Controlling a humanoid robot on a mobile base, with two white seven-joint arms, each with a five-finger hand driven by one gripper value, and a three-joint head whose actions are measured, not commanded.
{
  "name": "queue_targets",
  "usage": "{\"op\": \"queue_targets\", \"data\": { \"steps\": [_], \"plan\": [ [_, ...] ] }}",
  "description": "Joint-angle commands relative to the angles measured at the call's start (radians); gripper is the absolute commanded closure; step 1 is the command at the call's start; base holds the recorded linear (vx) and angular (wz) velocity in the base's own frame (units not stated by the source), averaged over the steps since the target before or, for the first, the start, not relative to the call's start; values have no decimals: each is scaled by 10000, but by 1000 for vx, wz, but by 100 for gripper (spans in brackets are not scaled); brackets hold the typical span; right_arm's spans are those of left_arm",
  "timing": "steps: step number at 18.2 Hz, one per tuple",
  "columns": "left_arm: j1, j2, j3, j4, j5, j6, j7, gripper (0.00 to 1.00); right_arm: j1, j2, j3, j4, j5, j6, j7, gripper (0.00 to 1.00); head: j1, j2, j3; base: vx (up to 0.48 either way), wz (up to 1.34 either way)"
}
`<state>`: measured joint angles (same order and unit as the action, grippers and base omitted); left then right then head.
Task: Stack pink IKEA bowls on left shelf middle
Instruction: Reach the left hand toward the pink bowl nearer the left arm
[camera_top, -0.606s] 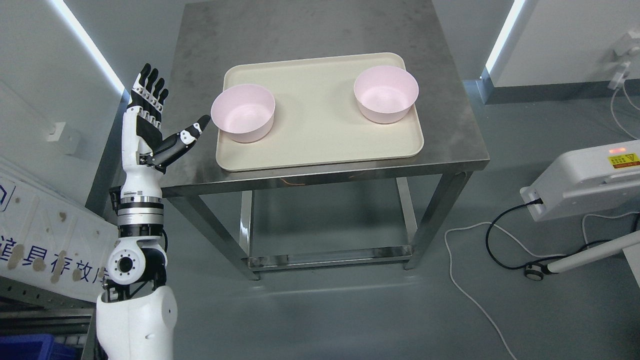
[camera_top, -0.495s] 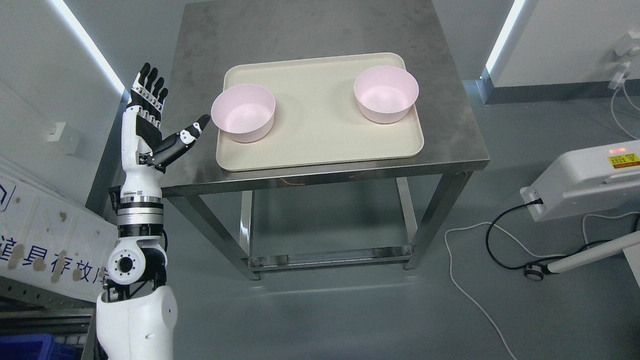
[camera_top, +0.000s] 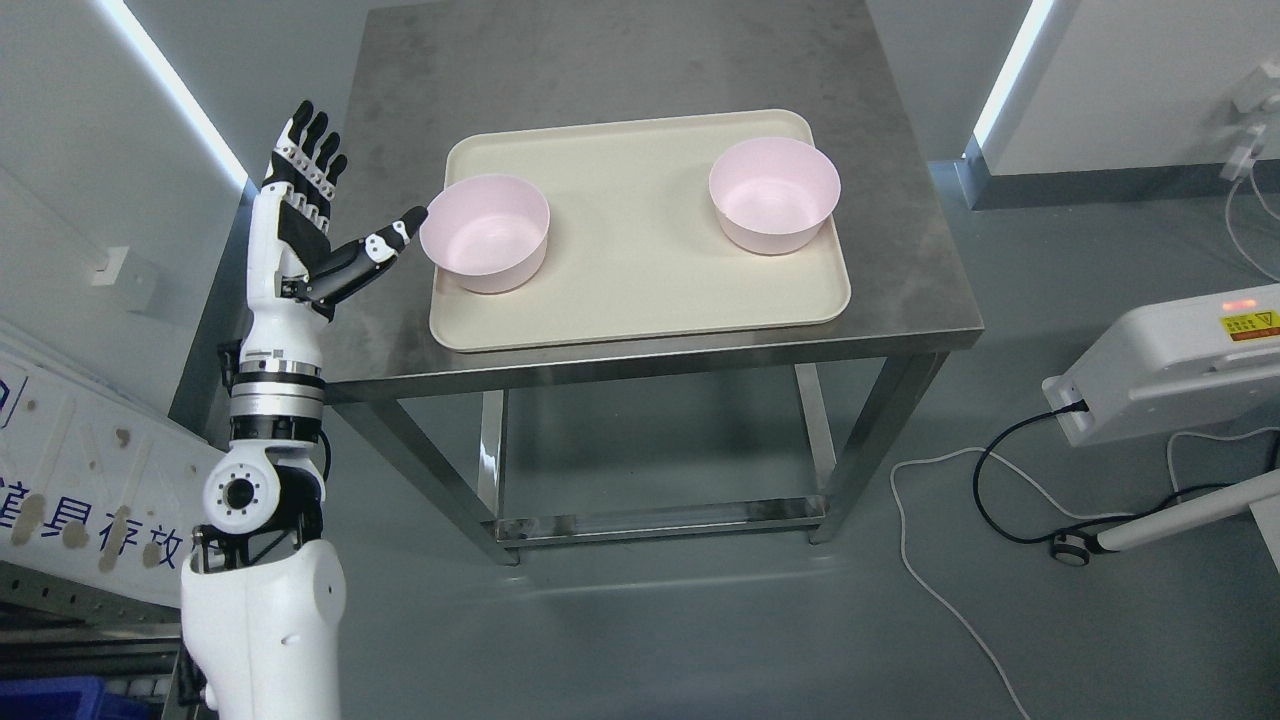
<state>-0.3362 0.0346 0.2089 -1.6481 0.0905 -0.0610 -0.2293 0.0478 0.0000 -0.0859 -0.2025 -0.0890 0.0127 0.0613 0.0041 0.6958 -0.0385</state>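
On the steel table (camera_top: 620, 60) seen from the head camera lies a cream tray (camera_top: 630, 290), and two pink bowls stand upright on it, well apart: the left bowl (camera_top: 486, 234) at the tray's left edge, the right bowl (camera_top: 774, 194) near its far right corner. Both are empty and neither sits inside the other. At the picture's left the left hand (camera_top: 300, 225) is raised beside the table's left edge, its arm rising from the lower left corner. Its four fingers (camera_top: 310, 150) are stretched straight up and held close together, and its thumb (camera_top: 385, 240) juts out sideways toward the left bowl, the tip just beside that bowl's rim; whether it touches cannot be told. The hand is released and grasps nothing. On the grey floor to the right stands a white device (camera_top: 1170, 370) with a black cable (camera_top: 1000, 470) and a white cable (camera_top: 930, 570) trailing from it.
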Motion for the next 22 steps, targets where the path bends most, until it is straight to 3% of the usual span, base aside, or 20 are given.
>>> {"op": "queue_targets", "data": {
  "steps": [1, 3, 5, 8, 11, 16, 22],
  "plan": [
    [-1592, 2211, -491, 1645, -488, 486, -1338, 0, -2, -175, 0, 0, 0, -4, 0, 0, 0, 0, 0, 46, -2],
    [-1548, 3133, -1364, 1907, -690, 686, -2518, 0, -2, -175, 0, 0, 0, -4, 0, 0, 0, 0, 0, 38, -1],
    [-1440, 3335, -1475, 1923, -690, 748, -3059, 0, -2, -175, 0, 0, 0, -4, 0, 0, 0, 0, 0, 24, 0],
    [-1638, 3335, -1552, 2320, -751, 1022, -3107, 0, 13, -175, 0, 0, 0, -4, 0, 0, 0, 0, 0, 6, 0],
    [-2801, 3274, -2147, 3163, -767, 1866, -3351, 0, -2, -175, 0, 0, 0, -4, 0, 0, 0, 0, 0, -5, 0],
    [-3693, 3015, -3682, 4084, -1668, 1899, -4012, 4, -2, -175, 0, 0, 0, -4, 0, 0, 0, 0, 0, -8, 3],
    [-4169, 2661, -4267, 5174, -2821, 1868, -4073, 11, -2, -175, 0, 0, 0, -4, 0, 0, 0, 0, 0, 0, 0]
  ]
}}
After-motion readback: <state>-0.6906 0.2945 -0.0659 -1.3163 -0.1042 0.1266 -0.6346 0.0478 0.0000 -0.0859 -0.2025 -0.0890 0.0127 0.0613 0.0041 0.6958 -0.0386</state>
